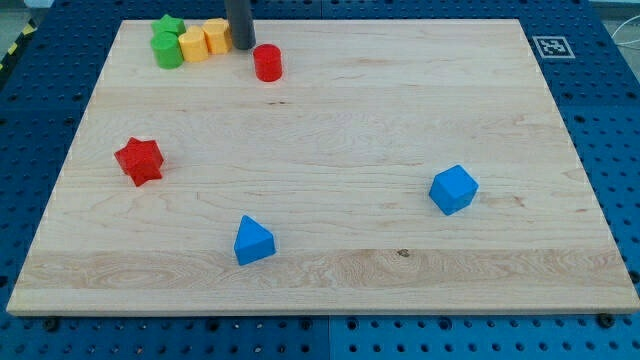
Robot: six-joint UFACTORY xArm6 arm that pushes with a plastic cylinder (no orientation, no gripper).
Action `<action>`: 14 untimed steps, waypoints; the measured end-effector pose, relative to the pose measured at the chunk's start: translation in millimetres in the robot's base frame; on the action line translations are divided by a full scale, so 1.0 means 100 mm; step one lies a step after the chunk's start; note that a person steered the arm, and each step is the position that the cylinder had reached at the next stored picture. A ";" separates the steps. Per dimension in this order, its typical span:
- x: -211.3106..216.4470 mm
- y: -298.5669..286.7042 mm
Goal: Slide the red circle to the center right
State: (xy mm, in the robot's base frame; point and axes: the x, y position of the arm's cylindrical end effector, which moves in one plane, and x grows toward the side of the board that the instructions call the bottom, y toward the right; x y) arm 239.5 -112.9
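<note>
Near the board's (pixel 320 290) bottom edge sits a blue triangle (pixel 253 241). Toward the top-left corner, our red circle (pixel 267 62) lies just right of our tip (pixel 243 46). We have no jaws. An off-centre push could let it slip sideways.

Wooden board (pixel 330 130), red circle (pixel 267 63), red star (pixel 139 160), blue triangle (pixel 252 241), blue cube (pixel 453 189)

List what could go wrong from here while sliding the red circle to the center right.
1. My tip sits up-left of the red circle, so a push may send it down-right and off course.
2. The yellow blocks sit right beside my tip; repositioning could knock them.
3. The round circle may slip off the rod sideways.
</note>
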 end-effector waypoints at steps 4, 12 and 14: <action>-0.21 -0.47; 0.53 0.50; 0.45 0.58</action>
State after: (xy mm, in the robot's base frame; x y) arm 284.5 -55.2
